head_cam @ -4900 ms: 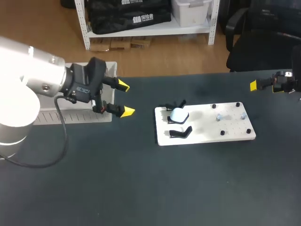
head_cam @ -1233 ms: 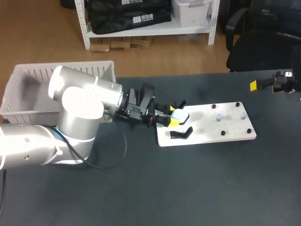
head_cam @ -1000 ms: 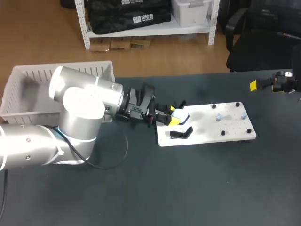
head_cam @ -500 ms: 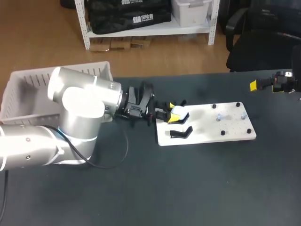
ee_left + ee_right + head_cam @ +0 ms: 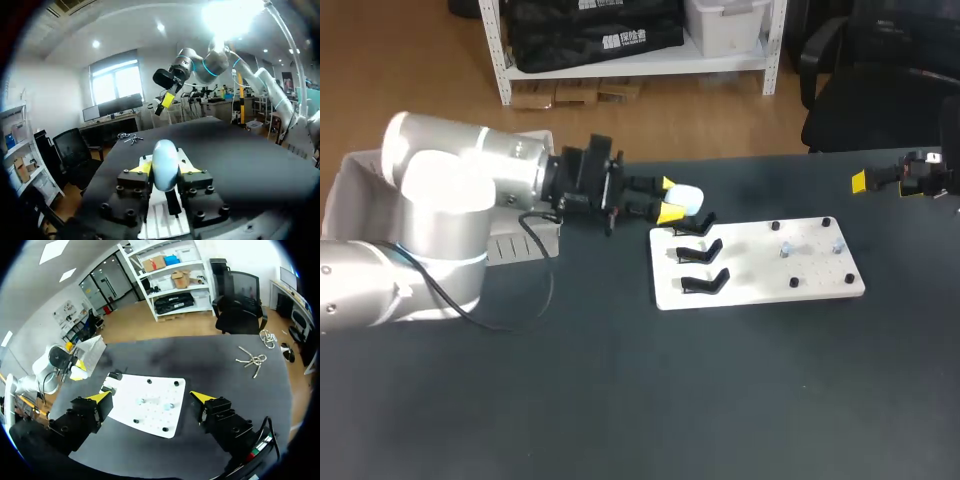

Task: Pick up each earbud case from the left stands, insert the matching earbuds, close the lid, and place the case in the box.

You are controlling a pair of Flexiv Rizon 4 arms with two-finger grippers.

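The left arm [image 5: 450,200] came in from the table's left edge, its forearm nearly level and pointing right. The left gripper [image 5: 672,200] hung above the table near the back edge, both yellow-tipped fingers pressed against a white earbud case [image 5: 686,197] from two sides. The right gripper [image 5: 150,396] hovered by the table's right edge, near the back corner, fingers spread wide apart.
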